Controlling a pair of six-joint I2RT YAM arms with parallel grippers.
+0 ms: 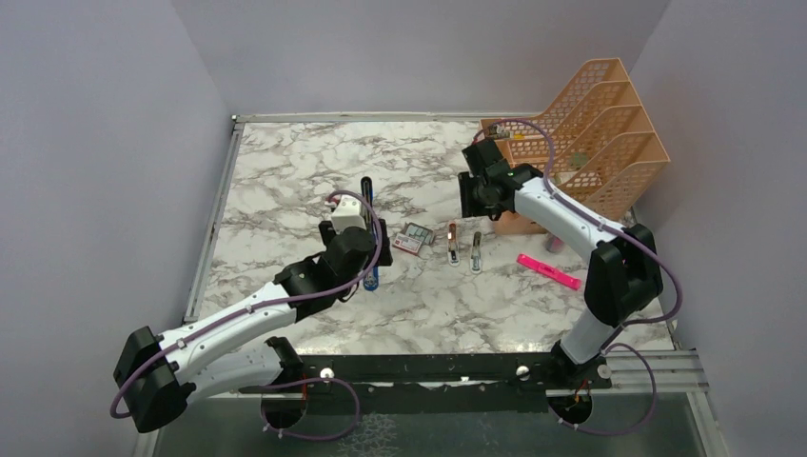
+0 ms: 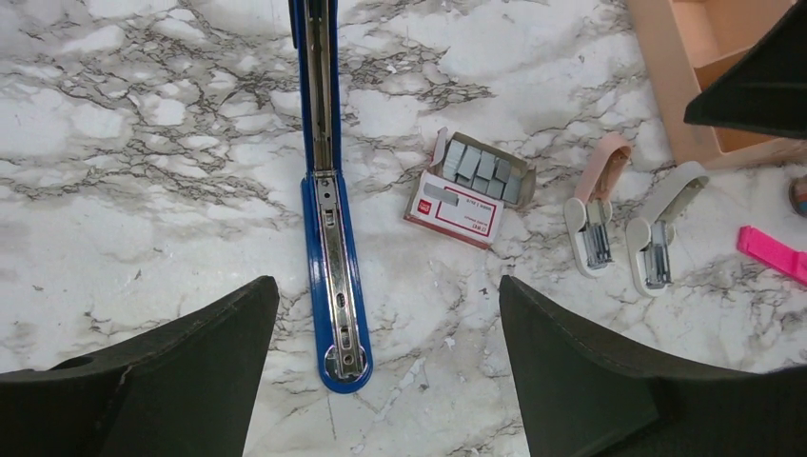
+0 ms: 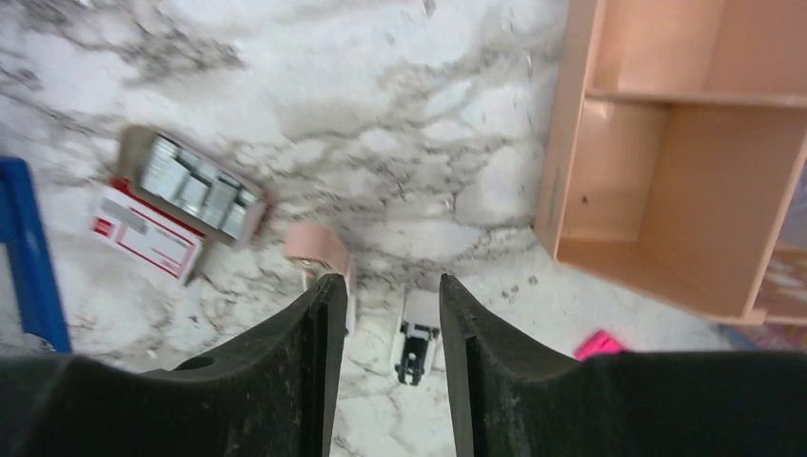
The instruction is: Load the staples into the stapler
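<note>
**Between the left jaws: stapler open flat, channel bare, nothing loaded yet**

The left gripper hovers with jaws wide apart, nothing held. The stapler lies in that gap, closer to the left finger than to the right one. Its round blue end is near the fingertips and the silvery channel faces up, running away from them. The staples sit ahead of the gap on the right-finger side, near the stapler but not touching it. The grey tray is slid out of the red-and-white box and the strips are exposed.

The right gripper has its jaws partly apart with nothing between them. In its wrist view the staples lie off the left finger's side and the small pink tool just ahead of that finger. The small white tool shows through the gap.

Likely step: fetch one strip.
- Shift the right jaws sideways onto the tray, not the two small tools.
- Pinch one strip across its narrow width. Strips look thin and may break or come up as a clump.
- The left jaws could close on the blue base to stop it sliding.
- Lay the strip legs down, in line with the channel.
</note>
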